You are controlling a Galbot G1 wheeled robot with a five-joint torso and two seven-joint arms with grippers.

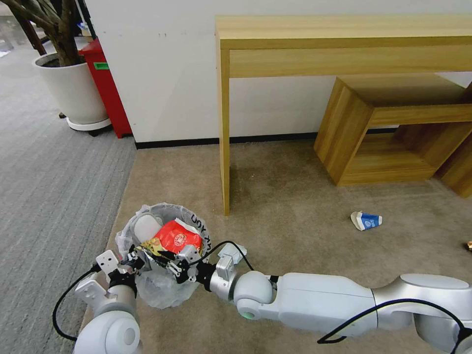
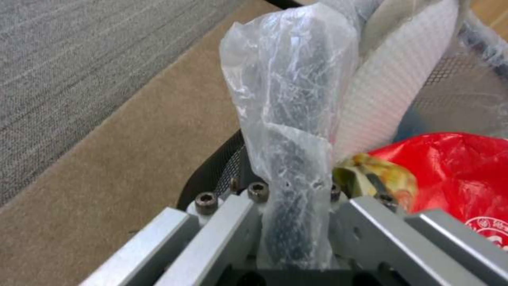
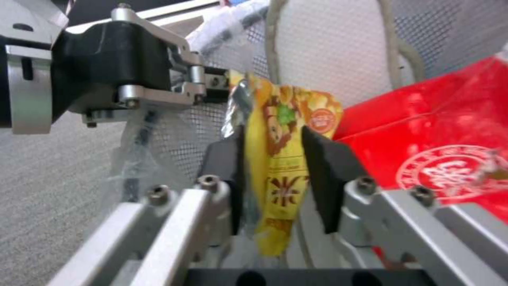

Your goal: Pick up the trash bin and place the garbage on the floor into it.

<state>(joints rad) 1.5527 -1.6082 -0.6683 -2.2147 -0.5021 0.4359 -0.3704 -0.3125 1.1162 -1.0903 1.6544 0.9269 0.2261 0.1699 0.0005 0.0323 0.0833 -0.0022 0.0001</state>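
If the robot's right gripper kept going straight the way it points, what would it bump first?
Probably the left gripper, clamped on the trash bin rim just ahead. The right gripper holds a yellow snack bag that would touch first; depth is unclear.

Even bright indoor light; soft shadows; wrist views blurred close-up.

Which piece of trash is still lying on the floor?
The blue-white paper cup, alone on the beige carpet. The red bag and white slipper sit in the bin.

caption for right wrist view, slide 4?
Right pincer shut on yellow snack bag over the bin; left pincer grips its rim.
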